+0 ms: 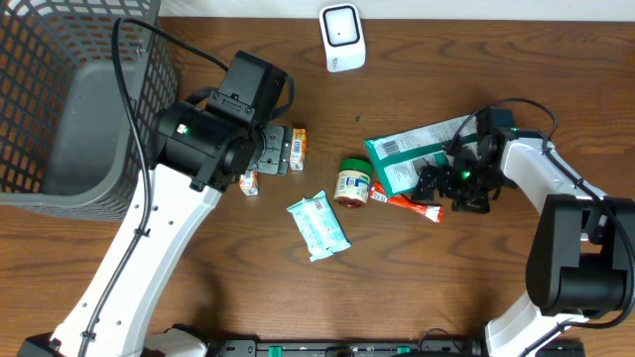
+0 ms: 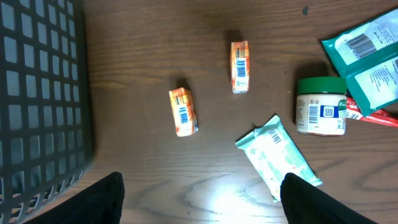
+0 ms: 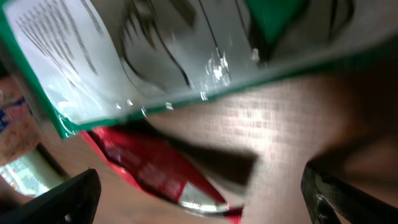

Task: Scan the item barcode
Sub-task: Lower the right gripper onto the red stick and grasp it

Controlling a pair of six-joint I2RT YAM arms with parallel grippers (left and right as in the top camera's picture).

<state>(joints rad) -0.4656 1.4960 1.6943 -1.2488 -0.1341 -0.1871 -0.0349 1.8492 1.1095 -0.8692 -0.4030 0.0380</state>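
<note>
Right pincer (image 3: pixel 199 196) spread beside green pouch (image 1: pixel 417 154), lengthwise left-right.

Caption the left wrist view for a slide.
Left gripper, open, poised near a barcode-up orange box; jar, mint packet and basket flank it.

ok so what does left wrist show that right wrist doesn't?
Only left wrist: the basket, two orange boxes, the green-lidded jar, the pale green packet, and the open left gripper.
Only right wrist: the open right gripper, its fingers either side of the red packet, seen close up. The blur at its left edge can't be identified.
Both: the green bag, the red packet, the wooden table.
</note>
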